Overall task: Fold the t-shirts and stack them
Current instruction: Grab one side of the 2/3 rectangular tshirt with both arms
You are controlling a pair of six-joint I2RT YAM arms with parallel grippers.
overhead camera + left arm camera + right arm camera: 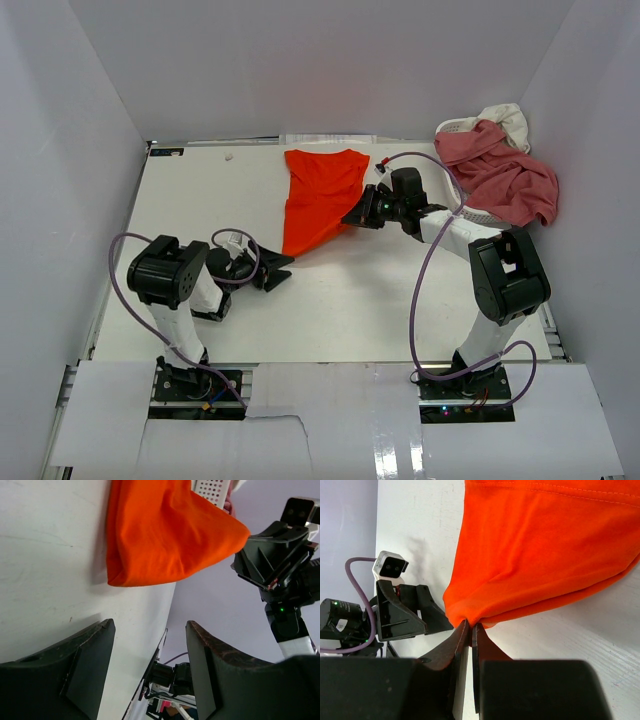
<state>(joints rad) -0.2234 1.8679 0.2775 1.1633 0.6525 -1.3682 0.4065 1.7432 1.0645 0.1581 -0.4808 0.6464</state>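
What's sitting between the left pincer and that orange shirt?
Nothing. Only bare white table separates the left pincer from the orange shirt, clearest in the left wrist view.

Top cam high, looks down on whole table (200,190); wrist cams low, close, face each other across orange shirt (545,555).

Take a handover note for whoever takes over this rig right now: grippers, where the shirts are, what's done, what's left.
Left gripper: open, empty, low over the table, just short of the near corner of the orange shirt.
Right gripper: shut on the orange shirt's right edge.
Orange shirt: mid-table, partly folded into a narrow shape.
Pink shirt and white shirt: heaped on the basket, far right.
Done: nothing stacked.
Left: finish the orange fold, fold the other two, stack.
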